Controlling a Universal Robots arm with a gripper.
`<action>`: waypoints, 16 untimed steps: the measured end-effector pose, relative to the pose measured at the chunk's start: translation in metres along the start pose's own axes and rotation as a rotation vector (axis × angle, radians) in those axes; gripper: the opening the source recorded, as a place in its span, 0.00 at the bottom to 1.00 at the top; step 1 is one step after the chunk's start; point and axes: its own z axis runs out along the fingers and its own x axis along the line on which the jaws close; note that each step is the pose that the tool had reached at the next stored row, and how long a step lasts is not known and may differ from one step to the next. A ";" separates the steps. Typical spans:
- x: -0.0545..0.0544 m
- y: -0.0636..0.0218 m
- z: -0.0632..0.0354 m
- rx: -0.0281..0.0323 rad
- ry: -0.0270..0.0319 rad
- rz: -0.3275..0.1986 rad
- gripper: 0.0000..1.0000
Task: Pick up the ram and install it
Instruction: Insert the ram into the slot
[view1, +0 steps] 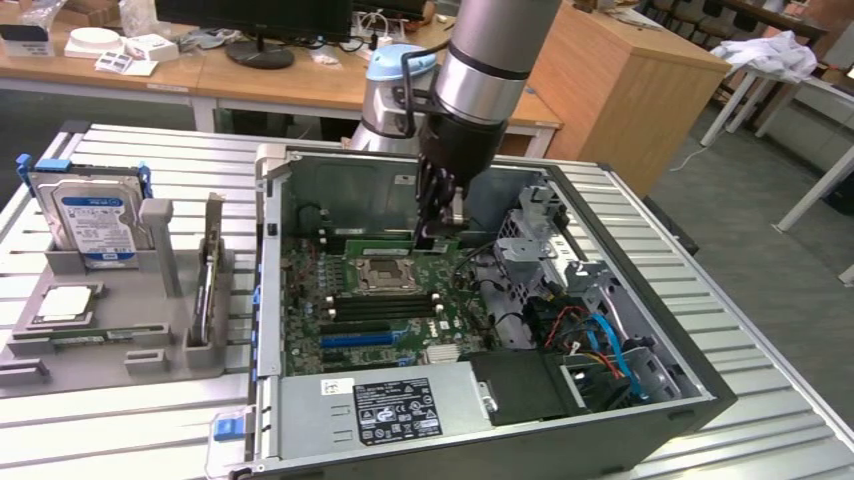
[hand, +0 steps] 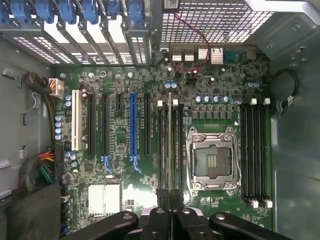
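The ram (hand: 170, 140) stood edge-on inside the case (view1: 694, 395), over the motherboard (hand: 120, 125), running along the black slots (hand: 161, 145) beside the socket (hand: 212, 160). The gripper (hand: 170, 195) pinched it, jaws nearly together.

1. The exterior view sits high off the open computer case (view1: 694, 400), slanting down at it from a middling distance, taking in the bench (view1: 134, 430) and the room behind.
2. The wrist view looks straight down, close, onto the motherboard (hand: 120, 140) inside the case, its own fingers (hand: 162, 200) at the picture's edge.
3. Both share the motherboard, the CPU socket (hand: 212, 160) and the ram (hand: 170, 135) between the fingers.
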 end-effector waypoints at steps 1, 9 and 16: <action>0.000 0.0000 0.0007 0.0000 0.0000 0.000 0.12; 0.000 -0.0003 0.0062 0.0000 0.0000 0.000 0.12; 0.000 -0.0007 0.0149 0.0000 0.0000 0.000 0.12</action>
